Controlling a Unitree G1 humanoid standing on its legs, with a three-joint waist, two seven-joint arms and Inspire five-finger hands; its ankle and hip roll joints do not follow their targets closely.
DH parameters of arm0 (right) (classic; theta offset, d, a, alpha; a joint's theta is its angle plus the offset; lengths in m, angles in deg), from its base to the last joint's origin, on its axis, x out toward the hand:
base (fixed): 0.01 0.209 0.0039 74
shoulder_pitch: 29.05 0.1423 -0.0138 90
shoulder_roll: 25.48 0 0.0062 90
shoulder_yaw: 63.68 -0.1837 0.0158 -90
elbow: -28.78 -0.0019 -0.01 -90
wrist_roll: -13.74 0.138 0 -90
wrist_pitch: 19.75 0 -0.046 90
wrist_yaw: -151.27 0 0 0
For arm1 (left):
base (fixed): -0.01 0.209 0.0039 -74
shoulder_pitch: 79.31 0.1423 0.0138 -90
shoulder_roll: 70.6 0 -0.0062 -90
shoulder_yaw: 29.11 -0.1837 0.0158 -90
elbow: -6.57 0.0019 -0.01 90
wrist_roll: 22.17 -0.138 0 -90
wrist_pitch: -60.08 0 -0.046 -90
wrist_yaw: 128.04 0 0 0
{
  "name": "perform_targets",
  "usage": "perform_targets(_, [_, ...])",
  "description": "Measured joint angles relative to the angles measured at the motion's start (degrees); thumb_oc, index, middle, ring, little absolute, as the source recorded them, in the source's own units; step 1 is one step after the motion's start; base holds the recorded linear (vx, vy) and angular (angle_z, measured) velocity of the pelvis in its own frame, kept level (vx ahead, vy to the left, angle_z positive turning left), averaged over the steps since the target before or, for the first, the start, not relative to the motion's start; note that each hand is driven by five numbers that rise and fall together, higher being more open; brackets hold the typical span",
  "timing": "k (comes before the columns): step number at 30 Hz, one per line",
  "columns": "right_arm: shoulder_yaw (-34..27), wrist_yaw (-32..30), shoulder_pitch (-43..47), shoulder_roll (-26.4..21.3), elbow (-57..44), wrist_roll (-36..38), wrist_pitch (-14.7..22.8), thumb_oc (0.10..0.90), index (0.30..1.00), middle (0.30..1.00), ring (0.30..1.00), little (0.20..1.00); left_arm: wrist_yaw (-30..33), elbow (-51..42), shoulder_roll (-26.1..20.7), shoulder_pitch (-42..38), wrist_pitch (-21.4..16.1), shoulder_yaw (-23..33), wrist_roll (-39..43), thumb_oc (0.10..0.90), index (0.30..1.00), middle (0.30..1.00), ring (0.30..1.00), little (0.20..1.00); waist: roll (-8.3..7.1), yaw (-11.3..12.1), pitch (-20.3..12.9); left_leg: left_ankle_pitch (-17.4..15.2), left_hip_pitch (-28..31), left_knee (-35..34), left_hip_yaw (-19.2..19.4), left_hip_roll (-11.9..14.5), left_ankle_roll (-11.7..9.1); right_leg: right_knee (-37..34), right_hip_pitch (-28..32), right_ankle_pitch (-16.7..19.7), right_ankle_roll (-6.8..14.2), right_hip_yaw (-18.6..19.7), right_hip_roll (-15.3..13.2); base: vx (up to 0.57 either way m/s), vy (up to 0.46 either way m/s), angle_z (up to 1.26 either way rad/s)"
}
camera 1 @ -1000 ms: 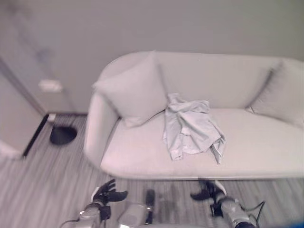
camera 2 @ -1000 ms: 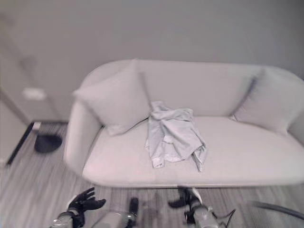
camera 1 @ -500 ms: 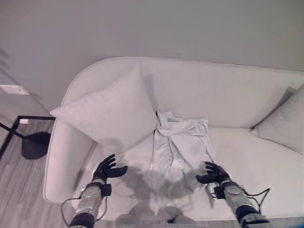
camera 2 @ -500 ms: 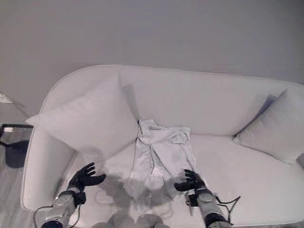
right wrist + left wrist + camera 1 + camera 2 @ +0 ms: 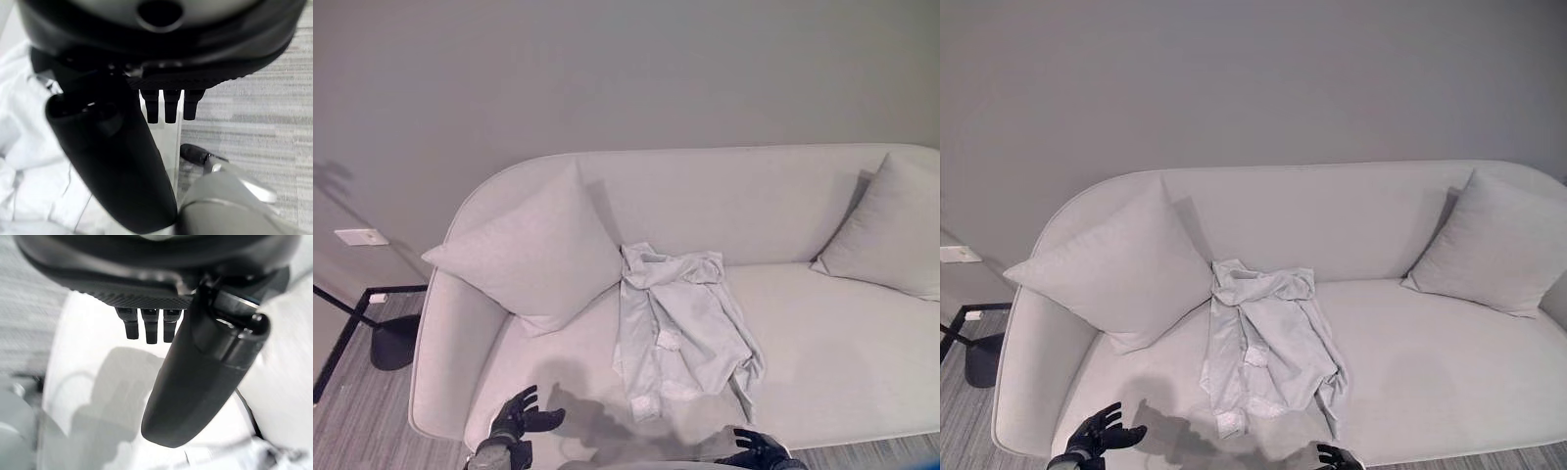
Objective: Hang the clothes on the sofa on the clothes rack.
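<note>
A crumpled pale grey shirt (image 5: 680,328) lies on the middle of the light sofa's seat (image 5: 832,333), its collar against the backrest. My left hand (image 5: 519,419) hovers low over the seat's front left part, fingers straight and spread, holding nothing. My right hand (image 5: 759,452) shows at the seat's front edge, just below and right of the shirt's hem. In the right wrist view its fingers (image 5: 166,107) are straight and the shirt (image 5: 19,161) lies beside it. The left wrist view shows straight fingers (image 5: 149,328) above the bare seat.
A large cushion (image 5: 533,255) leans at the sofa's left end, touching the shirt's left side. A second cushion (image 5: 891,235) sits at the right end. A black lamp base (image 5: 391,343) stands on the striped floor left of the sofa, by a wall socket (image 5: 360,237).
The camera has tilted and the whole sofa now sits lower and wider in view. Both hands now show nearer the picture's lower edge. The shirt lies as before.
</note>
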Motion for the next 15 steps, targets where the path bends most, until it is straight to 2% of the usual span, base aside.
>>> perform_targets(3, [-0.1, -0.3, 0.0, -0.6, -1.4, 0.0, 0.1, 0.8, 0.9, 0.9, 0.9, 0.9, -0.4, -1.7, 0.2, 0.7, 0.1, -1.1, 0.0, 0.8, 0.9, 0.9, 0.9, 0.9, -0.85, 0.1, -1.0, 0.0, 0.0, 0.0, 0.1, 0.2, -0.2, 0.0, -0.8, 0.1, -0.2, 0.3, 0.6, -0.02, 0.016, -0.11])
perform_targets(5, [-0.4, -0.4, 0.4, -0.6, -3.5, 0.0, 0.3, 0.8, 0.9, 0.9, 0.9, 0.9, -0.6, -2.9, 0.1, 0.6, 0.3, -1.2, 0.0, 0.8, 0.9, 0.9, 0.9, 0.9, -1.57, 0.1, -0.5, 0.0, 0.0, 0.0, 0.8, 0.0, 0.1, 2.5, -1.7, 0.2, -1.0, 1.8, 0.5, -0.03, -0.03, -0.23])
perform_targets(7, [-0.5, -0.4, 1.1, -0.7, -6.1, 0.0, 0.3, 0.8, 0.9, 0.9, 0.9, 0.9, -0.6, -4.0, -0.4, 0.2, 0.4, -1.7, 0.0, 0.8, 0.9, 0.9, 0.9, 0.9, -1.43, -0.1, 1.1, 0.5, 0.4, 0.2, 0.9, 0.6, 0.6, 6.2, -3.7, -1.0, -2.0, 3.1, 0.1, 0.09, -0.197, -0.05])
perform_targets(8, [-0.7, -0.3, 1.6, -0.8, -6.3, 0.0, 0.2, 0.8, 0.9, 0.9, 0.9, 0.9, -0.5, -4.1, -0.3, -0.3, 0.5, -1.7, -0.1, 0.8, 0.9, 0.9, 0.9, 0.9, -0.39, -0.9, 2.0, 0.9, 0.4, 0.2, 0.9, 1.1, 0.6, 7.7, -4.4, -2.3, -3.4, 3.9, -0.6, 0.13, -0.237, 0.18])
perform_targets(9, [-1.2, -0.3, 1.8, -1.0, -6.8, 0.0, 0.1, 0.8, 0.9, 0.9, 0.9, 0.9, -0.5, -4.4, 0.1, -0.5, 0.5, -1.5, 0.0, 0.8, 0.9, 0.9, 0.9, 0.9, 0.23, -1.3, 2.2, 0.8, 0.3, 0.2, 0.6, 1.2, 0.7, 7.6, -4.1, -2.4, -3.6, 3.1, -2.1, 0.09, -0.19, 0.03])
perform_targets(10, [-1.6, -0.1, 2.3, -1.0, -7.8, 0.0, 0.1, 0.8, 0.9, 0.9, 0.9, 0.9, -0.5, -5.7, -0.4, -0.4, 0.3, -1.0, 0.0, 0.8, 0.9, 0.9, 0.9, 0.9, 1.42, -0.7, 2.9, 0.3, 1.0, 0.2, 1.1, 2.7, 0.3, 5.6, -4.1, -1.4, -2.3, 2.4, -8.1, 0.16, -0.458, -0.13])
perform_targets(11, [-1.6, -0.2, 2.5, -1.0, -8.9, 0.0, 0.2, 0.8, 0.9, 0.9, 0.9, 0.9, -0.4, -6.8, -1.1, -0.1, 0.5, -1.0, 0.0, 0.8, 0.9, 0.9, 0.9, 0.9, 1.16, -0.5, 2.8, -0.5, 1.1, 0.0, 1.1, 3.3, -0.9, 1.2, -3.8, -0.3, -0.5, 1.6, -12.3, 0.17, -0.697, -0.45])
perform_targets(12, [-1.3, -0.1, 2.8, -1.2, -10.9, 0.0, 0.1, 0.8, 0.9, 0.9, 0.9, 0.9, 0.2, -8.3, -1.9, -0.1, 0.5, 0.6, 0.0, 0.8, 0.9, 0.9, 0.9, 0.9, 0.41, 0.0, 3.4, -0.5, 1.1, 0.7, 1.3, 5.0, -2.5, -0.1, -5.0, 0.6, 1.4, 0.3, -12.9, 0.2, -0.79, -0.28])
perform_targets(13, [-1.2, -0.2, 2.2, -1.2, -13.5, 0.0, 0.2, 0.8, 0.9, 0.9, 0.9, 0.9, 0.4, -9.7, -2.3, -0.2, 0.6, 1.6, 0.0, 0.8, 0.9, 0.9, 0.9, 0.9, 0.75, 0.2, 4.3, -0.9, 0.4, 1.8, 1.2, 6.9, -3.4, 0.2, -5.0, 0.8, 1.7, 0.1, -10.9, 0.19, -0.668, -0.09])
perform_targets(14, [-1.2, -0.2, 1.3, -1.2, -15.3, 0.0, 0.4, 0.8, 0.9, 0.9, 0.9, 0.9, 0.5, -11.0, -2.3, -0.2, 0.6, 2.5, 0.0, 0.8, 0.9, 0.9, 0.9, 0.9, 0.68, 0.1, 4.7, -1.2, -0.1, 2.3, 0.7, 8.0, -3.3, 0.5, -5.0, 0.9, 1.9, -0.3, -9.0, 0.16, -0.443, 0.57])
perform_targets(15, [-1.5, -0.2, -0.5, -1.4, -16.8, -0.1, 0.4, 0.8, 0.9, 0.9, 0.9, 0.9, 0.5, -14.5, -2.2, 0.4, 0.7, 3.7, 0.2, 0.8, 0.9, 0.9, 0.9, 0.9, -1.62, -0.8, 4.8, -1.0, 0.3, 1.4, -1.9, 9.4, -3.3, 1.3, -2.4, 0.8, 1.7, -0.1, -4.2, 0.12, -0.377, 0.82])
